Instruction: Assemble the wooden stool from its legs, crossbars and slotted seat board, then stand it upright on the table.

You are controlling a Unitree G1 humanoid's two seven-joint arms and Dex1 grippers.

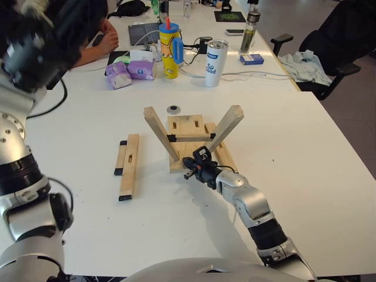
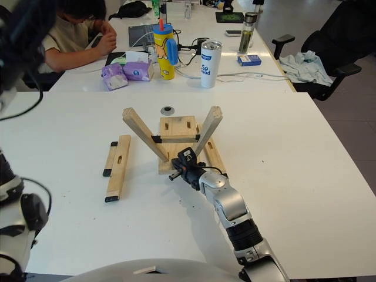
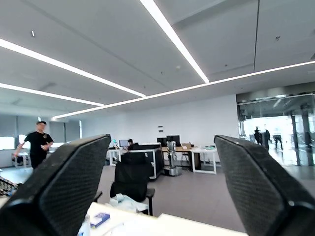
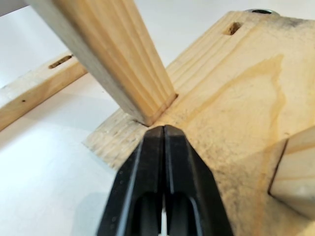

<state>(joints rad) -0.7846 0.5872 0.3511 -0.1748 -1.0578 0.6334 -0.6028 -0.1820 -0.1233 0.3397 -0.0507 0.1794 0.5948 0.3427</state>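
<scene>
Right arm point(image 1: 252, 205) extended forward and low, forearm angled toward the robot's left. Right gripper point(image 4: 164, 135): both fingers pressed flat together. Left arm point(image 1: 35, 47) raised high on the left. Left gripper point(image 3: 162, 187): fingers spread wide apart.

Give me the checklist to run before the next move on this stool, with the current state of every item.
1. Seat board lying flat on the table: ok.
2. Two legs standing in the board's slots, joined by a crossbar: ok. They splay outward. Whether they are fully seated: cannot tell.
3. Remaining parts fitted: not ok. The loose pieces lie flat on the table, on both sides of the board.
4. Right claw ready to grasp: not ok. It is shut and empty, with its tip at the foot of one leg.
5. Left claw free: ok. It is open, raised and holds nothing.
6. Stool upright: not ok.
</scene>
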